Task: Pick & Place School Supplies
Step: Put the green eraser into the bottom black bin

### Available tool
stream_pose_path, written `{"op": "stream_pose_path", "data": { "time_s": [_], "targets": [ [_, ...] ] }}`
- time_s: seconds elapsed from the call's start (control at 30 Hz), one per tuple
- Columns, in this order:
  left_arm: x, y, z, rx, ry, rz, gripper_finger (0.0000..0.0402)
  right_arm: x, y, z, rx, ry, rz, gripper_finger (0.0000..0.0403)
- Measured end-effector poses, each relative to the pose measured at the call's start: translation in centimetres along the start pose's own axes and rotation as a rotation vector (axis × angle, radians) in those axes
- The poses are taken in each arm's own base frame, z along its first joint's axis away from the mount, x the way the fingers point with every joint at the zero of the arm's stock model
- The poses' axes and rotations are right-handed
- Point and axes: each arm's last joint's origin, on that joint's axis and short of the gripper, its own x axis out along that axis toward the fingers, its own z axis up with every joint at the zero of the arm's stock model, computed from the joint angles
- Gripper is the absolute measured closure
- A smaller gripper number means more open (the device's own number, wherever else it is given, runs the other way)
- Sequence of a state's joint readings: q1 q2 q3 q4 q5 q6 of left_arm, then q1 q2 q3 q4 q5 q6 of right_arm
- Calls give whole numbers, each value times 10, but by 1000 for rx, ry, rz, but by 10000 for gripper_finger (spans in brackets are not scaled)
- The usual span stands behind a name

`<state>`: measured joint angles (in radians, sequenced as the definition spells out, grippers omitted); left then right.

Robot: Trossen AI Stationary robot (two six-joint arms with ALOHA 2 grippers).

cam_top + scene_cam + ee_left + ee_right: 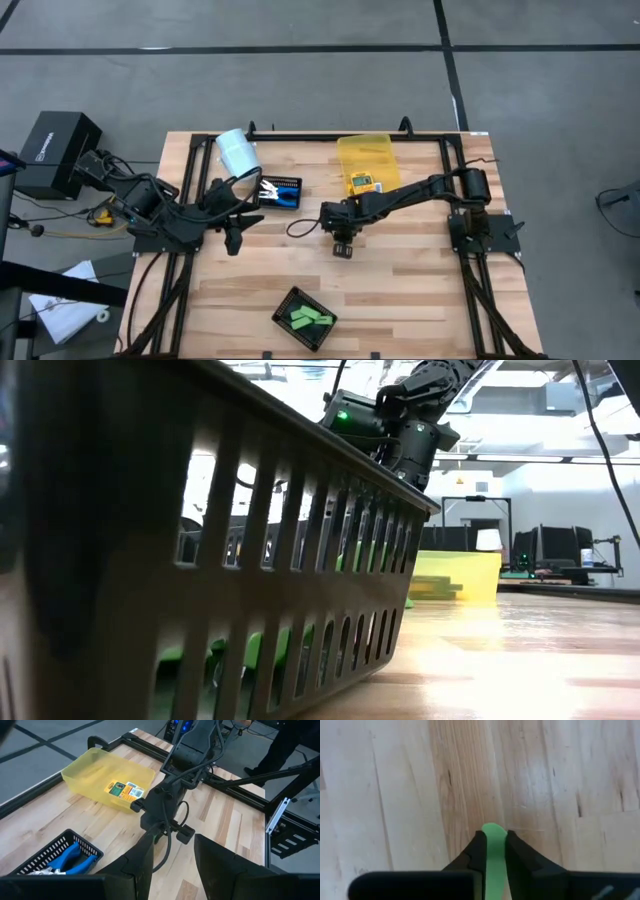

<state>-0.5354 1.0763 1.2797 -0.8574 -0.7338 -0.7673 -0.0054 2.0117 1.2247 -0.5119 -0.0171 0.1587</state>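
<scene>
My right gripper (342, 248) stands over the middle of the table, pointing steeply down, shut on a small light-green oblong piece (494, 845). More green pieces (308, 320) lie in a black tray (290, 305) near the front edge. A yellow pack with a green-white label (124, 790) lies in the yellow bin (365, 150) at the back. Blue-handled pliers (72, 861) lie in a second black tray (280, 192). My left gripper (172, 870) hangs open above the table's left part (240, 215), holding nothing. My right gripper pinches the green piece between its two fingers, one on each long side (494, 851). The fingers come from above, slanting steeply down, and lie along the piece. Its rounded end (493, 829) sticks out past the fingertips. Whether it rests on the wood, I cannot tell.
A pale white-blue cylinder (237, 152) lies at the back left. The front tray (250, 560) fills most of the low view. Black frame rails (455, 160) run along the table's sides and back. Bare wood lies around the right gripper and toward the front right.
</scene>
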Motion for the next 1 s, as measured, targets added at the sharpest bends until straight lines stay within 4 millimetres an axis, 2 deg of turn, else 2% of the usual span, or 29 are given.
{"op": "stream_pose_path", "data": {
  "time_s": [0.3, 0.57, 0.67, 1.0],
  "targets": [
    [0, 0, 0, 0, 1, 0, 266, -2, 0, 4, 5, 5, 54, 371],
    [0, 0, 0, -8, 1, 1, 266, -17, 5, 24, -20, -8, 78, 376],
    [0, 0, 0, -7, 0, 2, 266, -28, 10, 35, -30, -33, 87, 401],
    [0, 1, 0, -6, -12, 16, 266, -66, 38, 59, -85, -92, 157, 399]
  ]
}}
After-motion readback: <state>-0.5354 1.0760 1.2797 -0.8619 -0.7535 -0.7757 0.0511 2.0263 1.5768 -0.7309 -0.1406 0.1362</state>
